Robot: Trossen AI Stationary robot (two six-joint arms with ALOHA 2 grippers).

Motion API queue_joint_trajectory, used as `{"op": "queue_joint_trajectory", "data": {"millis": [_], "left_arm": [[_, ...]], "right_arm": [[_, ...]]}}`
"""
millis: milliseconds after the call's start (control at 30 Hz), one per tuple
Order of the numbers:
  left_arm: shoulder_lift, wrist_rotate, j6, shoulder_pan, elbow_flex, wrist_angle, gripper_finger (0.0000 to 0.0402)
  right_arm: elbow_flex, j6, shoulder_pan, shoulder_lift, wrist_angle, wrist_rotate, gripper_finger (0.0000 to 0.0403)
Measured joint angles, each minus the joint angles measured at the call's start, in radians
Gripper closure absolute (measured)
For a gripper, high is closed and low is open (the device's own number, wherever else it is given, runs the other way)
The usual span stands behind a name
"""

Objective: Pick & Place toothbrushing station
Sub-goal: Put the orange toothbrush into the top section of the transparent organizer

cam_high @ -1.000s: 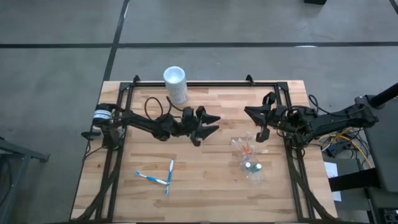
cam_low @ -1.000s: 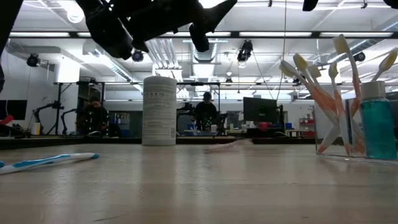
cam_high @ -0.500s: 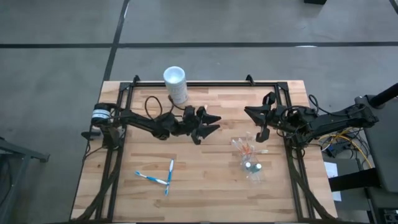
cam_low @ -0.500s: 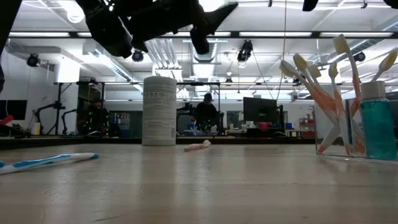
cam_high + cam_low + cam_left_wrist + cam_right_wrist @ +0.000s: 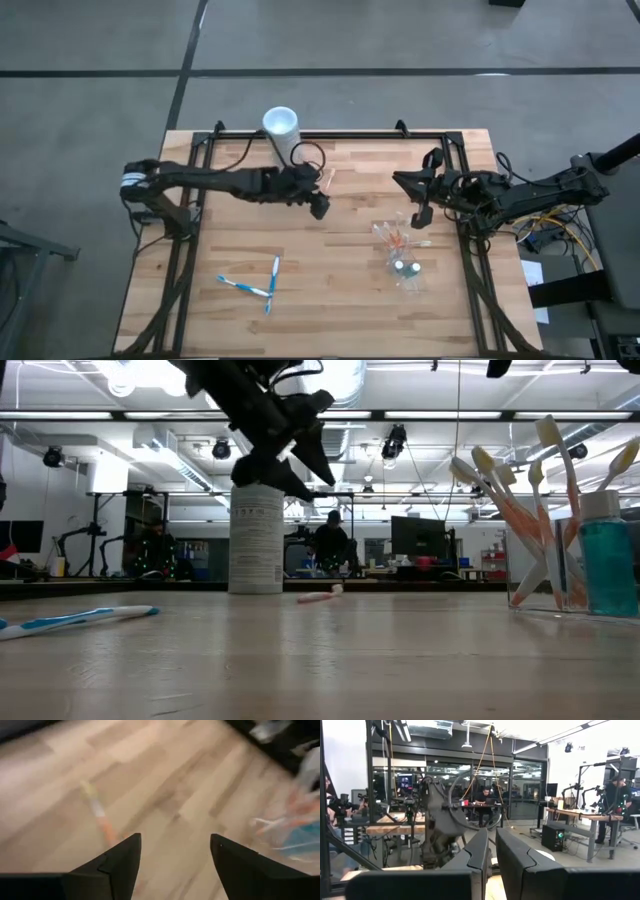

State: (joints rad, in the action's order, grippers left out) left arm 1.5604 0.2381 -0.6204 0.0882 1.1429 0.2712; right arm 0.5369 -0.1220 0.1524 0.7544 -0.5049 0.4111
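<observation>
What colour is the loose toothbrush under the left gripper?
Orange and white toothbrush; left wrist view shows it best.

Wooden table (image 5: 340,290) bears toothbrushes (image 5: 258,283), white cup (image 5: 283,135), clear cup (image 5: 400,258).

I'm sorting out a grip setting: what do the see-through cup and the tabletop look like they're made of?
The clear cup looks like thin, glossy clear plastic: the toothbrushes inside show straight through its wall. The tabletop looks like butcher-block wood with a smooth, satin finish: narrow light strips with visible grain, joined side by side.
</observation>
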Motion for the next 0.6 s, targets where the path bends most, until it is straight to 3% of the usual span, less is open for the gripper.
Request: {"op": "queue_joint_trajectory", "data": {"millis": [167, 600], "left_arm": [[0.009, 0.013, 0.073, 0.004, 0.113, 0.148, 0.0158], [0.113, -0.009, 0.01, 0.029, 0.082, 0.246, 0.0158]], "right_arm": [[0.0, -0.013, 0.0, 0.0, 0.0, 0.005, 0.0372], [0.0, -0.009, 0.0, 0.0, 0.0, 0.008, 0.0374]]}}
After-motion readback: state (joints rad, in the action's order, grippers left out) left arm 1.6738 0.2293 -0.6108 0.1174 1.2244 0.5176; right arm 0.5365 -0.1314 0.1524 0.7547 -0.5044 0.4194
